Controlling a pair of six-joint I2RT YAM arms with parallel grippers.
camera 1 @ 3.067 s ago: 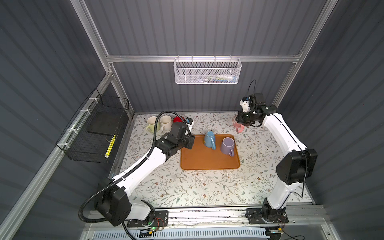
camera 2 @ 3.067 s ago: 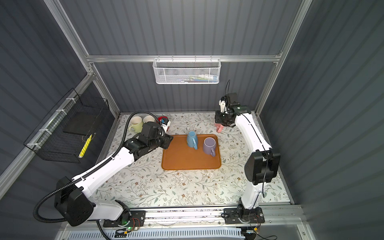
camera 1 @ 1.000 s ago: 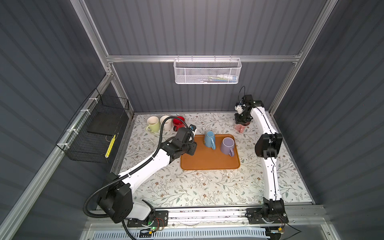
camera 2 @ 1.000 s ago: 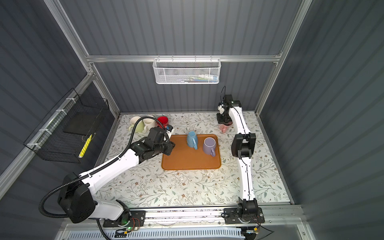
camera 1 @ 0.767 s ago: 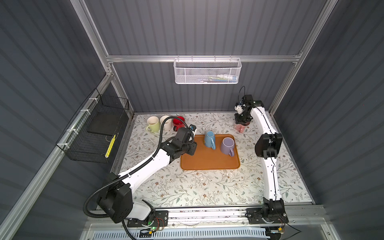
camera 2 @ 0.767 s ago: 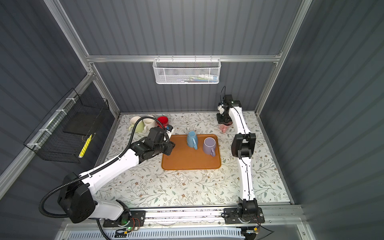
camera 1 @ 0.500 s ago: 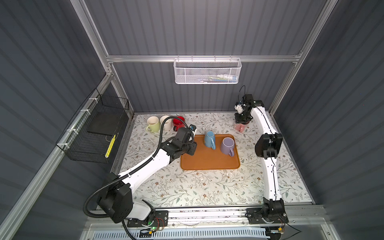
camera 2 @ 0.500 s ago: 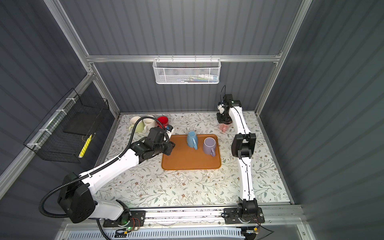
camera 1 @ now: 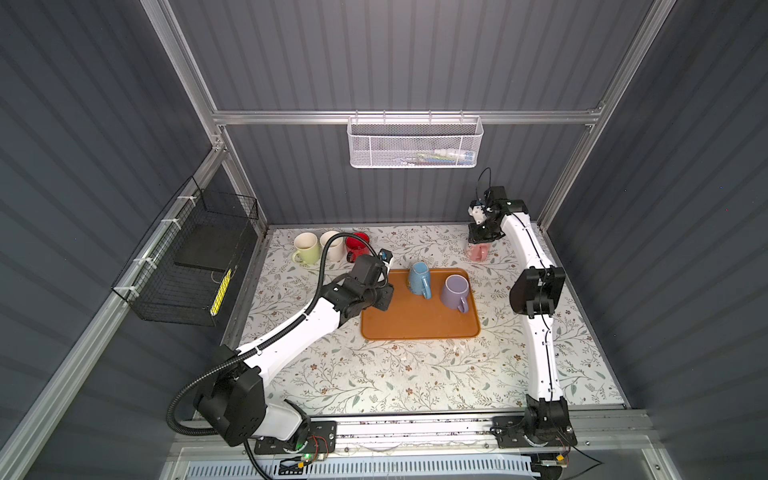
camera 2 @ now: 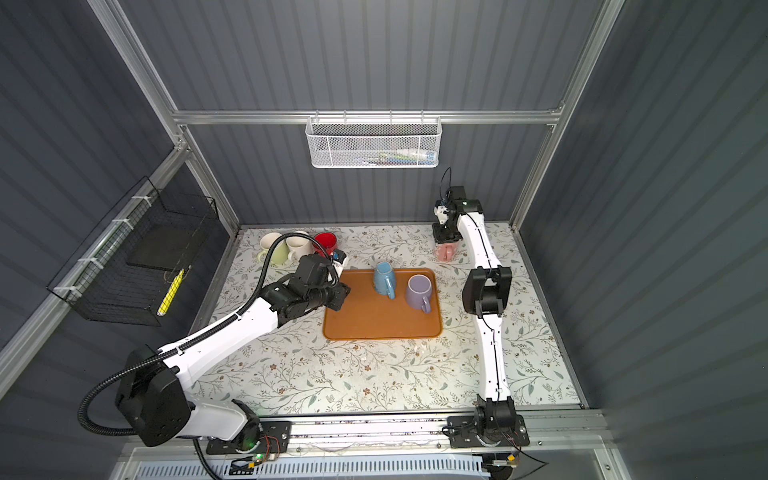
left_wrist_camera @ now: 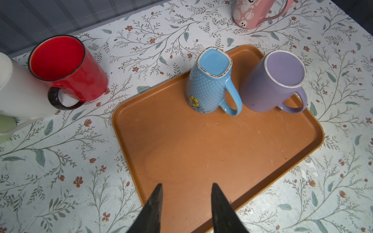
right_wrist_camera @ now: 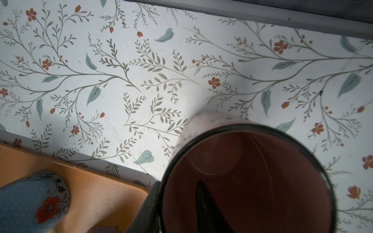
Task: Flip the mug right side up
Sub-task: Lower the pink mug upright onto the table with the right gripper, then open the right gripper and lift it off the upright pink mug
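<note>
Left pincer (left_wrist_camera: 186, 185) hangs open and empty over the tray (camera 1: 415, 324) edge. Beyond the tray, near the desk (camera 1: 374, 374) back right corner, the pink mug (camera 1: 478, 253) stands mouth up. Right pincer (camera 1: 480, 243) straddles its rim, jaws slack, not clamping. Likely glazed ceramic: rigid, slippery, breakable; hold wall or handle. Back wall (camera 1: 415, 199) close behind; room opens leftward.

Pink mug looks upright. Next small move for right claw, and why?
Probably lift the right claw straight up. The pink mug stands mouth-up on the table, one finger inside it, clear of the wall, and one outside; pulling sideways could tip it.
</note>
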